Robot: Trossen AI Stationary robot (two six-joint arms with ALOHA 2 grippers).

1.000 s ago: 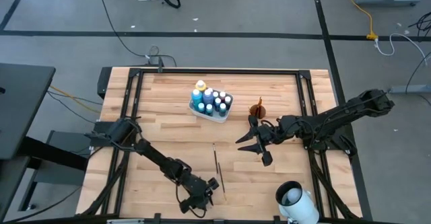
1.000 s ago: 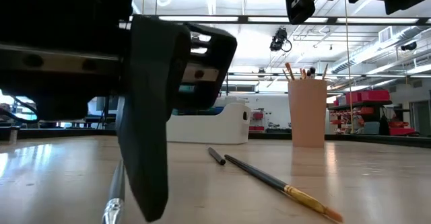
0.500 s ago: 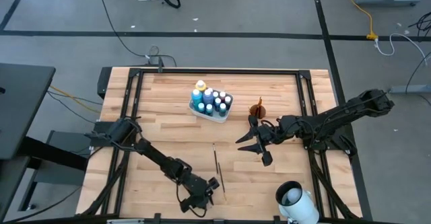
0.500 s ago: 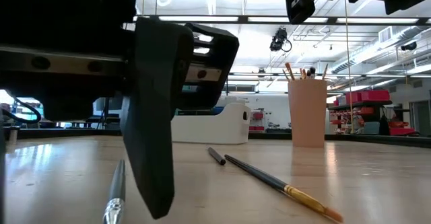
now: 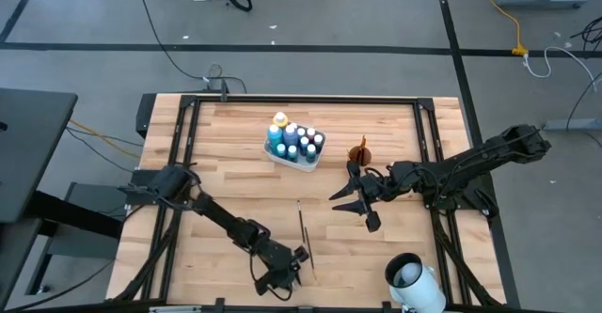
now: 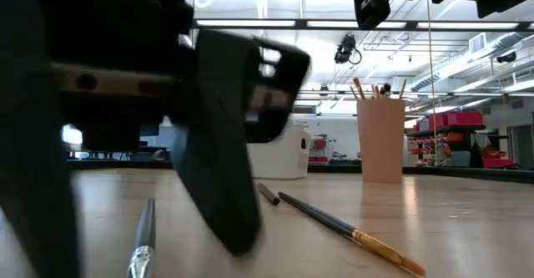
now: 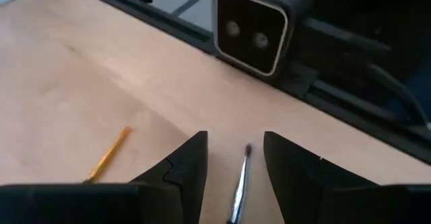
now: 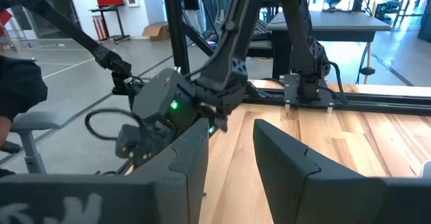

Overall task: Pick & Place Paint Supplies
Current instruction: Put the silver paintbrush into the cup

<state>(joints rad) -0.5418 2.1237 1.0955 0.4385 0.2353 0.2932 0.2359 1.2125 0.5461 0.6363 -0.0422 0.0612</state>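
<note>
Dark left gripper (image 7: 234,162) parted, straddling paintbrush (image 7: 238,190)

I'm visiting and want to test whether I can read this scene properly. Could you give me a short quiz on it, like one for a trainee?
1. True or false: the left gripper has its open fingers on either side of a paintbrush that is lying flat.
2. Where do the paint bottles stand? A: in the white tray. B: in the orange cup. C: scattered loose.
3. Fill in: the right gripper, open above the middle of the table, holds ____.

Key: 1 true; 2 A; 3 nothing.
</note>
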